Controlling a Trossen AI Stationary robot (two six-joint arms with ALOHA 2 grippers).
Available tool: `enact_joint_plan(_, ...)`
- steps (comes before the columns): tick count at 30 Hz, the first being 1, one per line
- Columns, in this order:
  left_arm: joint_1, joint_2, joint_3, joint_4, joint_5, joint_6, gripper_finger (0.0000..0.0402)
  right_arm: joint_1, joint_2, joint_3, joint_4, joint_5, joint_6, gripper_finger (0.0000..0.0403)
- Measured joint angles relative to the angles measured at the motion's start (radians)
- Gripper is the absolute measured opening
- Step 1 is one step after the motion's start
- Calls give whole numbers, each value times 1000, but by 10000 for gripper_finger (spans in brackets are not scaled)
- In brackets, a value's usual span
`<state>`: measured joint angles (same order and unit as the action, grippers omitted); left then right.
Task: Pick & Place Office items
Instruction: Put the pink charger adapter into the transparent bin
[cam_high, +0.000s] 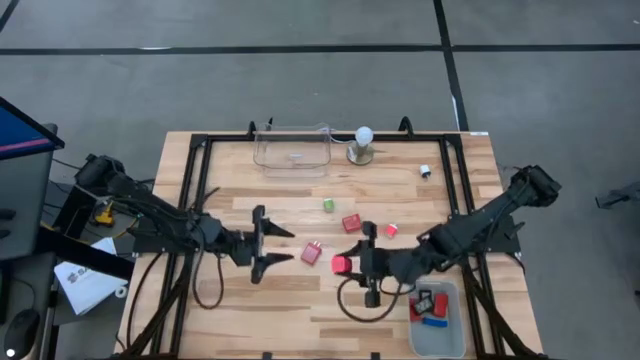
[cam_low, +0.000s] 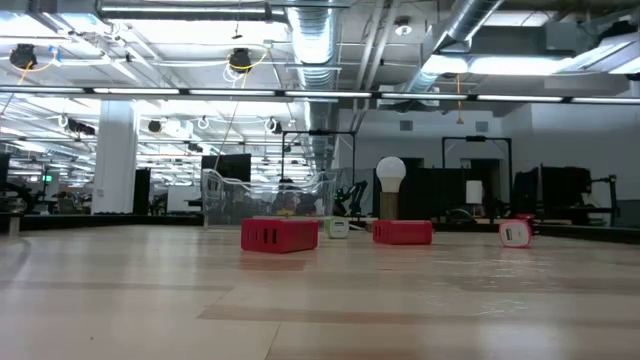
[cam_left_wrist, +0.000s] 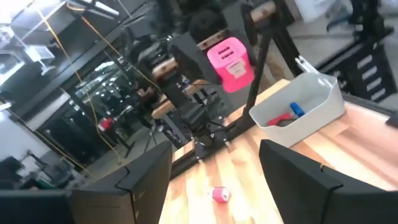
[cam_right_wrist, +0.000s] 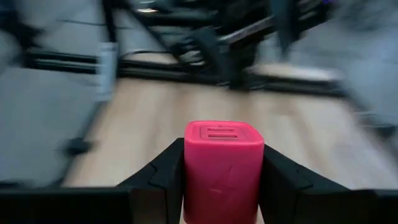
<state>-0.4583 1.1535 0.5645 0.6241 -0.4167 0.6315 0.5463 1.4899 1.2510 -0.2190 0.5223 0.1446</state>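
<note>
My right gripper (cam_high: 348, 264) is shut on a pink block (cam_right_wrist: 222, 168), held in the air near the table's middle; the left wrist view shows the same pink block (cam_left_wrist: 230, 59). My left gripper (cam_high: 276, 246) stands open to the left of it, pointing toward it, with nothing between its fingers. Lying flat on the table are a pink block (cam_high: 312, 253), a red block (cam_high: 352, 222), a small red piece (cam_high: 391, 230), a green piece (cam_high: 328, 205) and a black-and-white piece (cam_high: 426, 171). My right gripper pinches the pink block by two opposite sides (cam_right_wrist: 189, 177) between its two fingers. The fingers (cam_right_wrist: 163, 177) come nearly level from the table's right. The block's slotted end face (cam_right_wrist: 219, 132) points away from the gripper. The block is lifted clear of the table.
A grey bin (cam_high: 452, 335) at the near right holds red, black and blue pieces. A clear container (cam_high: 292, 150) and a white ball on a metal base (cam_high: 362, 145) stand at the far edge. Black frame rails run along the table's left and right sides.
</note>
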Motion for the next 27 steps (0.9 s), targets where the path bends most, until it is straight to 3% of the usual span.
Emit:
enact_joint_plan(5,-62,123,101,-15,-45,50,258,-109,-4,0,-64,-414,163,140)
enact_joint_plan(8,-100,189,165,-25,-98,86,264,-158,1,0,-150,-537,245,140)
enact_joint_plan(11,-120,253,230,-59,-129,98,267,-179,4,-1,-215,-559,264,140)
enact_joint_plan(19,-106,402,348,-95,-145,92,267,-146,16,2,-112,-643,173,140)
enact_joint_plan(27,-116,468,414,-91,-136,95,267,-121,105,-1,-117,-710,175,140)
